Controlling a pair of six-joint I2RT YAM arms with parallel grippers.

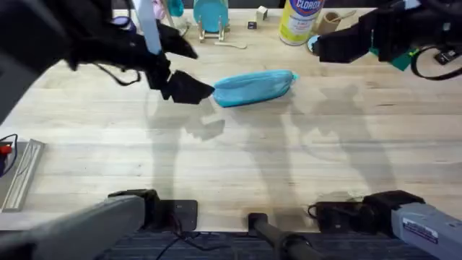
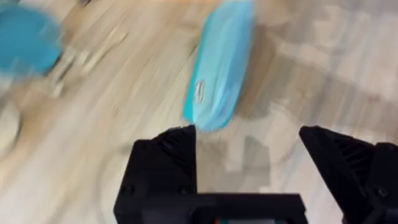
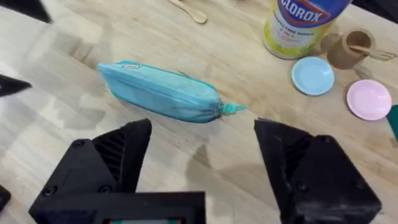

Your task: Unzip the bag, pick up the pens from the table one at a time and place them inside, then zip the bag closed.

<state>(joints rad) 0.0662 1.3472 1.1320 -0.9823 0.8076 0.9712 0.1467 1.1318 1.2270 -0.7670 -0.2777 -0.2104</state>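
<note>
The bag [image 1: 254,87] is seen lying flat on the table [image 1: 231,159] — zipped, just in front of the Clorox canister [image 1: 299,20]. The left gripper [image 2: 247,134] is held beside one end of the bag, fingers apart; the right gripper [image 3: 202,140] hangs off the other end — fingers likewise spread, nothing clamped.

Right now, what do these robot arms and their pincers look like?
Both arms are mostly black, with grey segments near their bases; the right one bears a white printed label. The left gripper and right gripper each have two chunky, angular black fingers. Thin black cables loop along the arms, and a teal-green object lies on the table behind the right arm.
</note>
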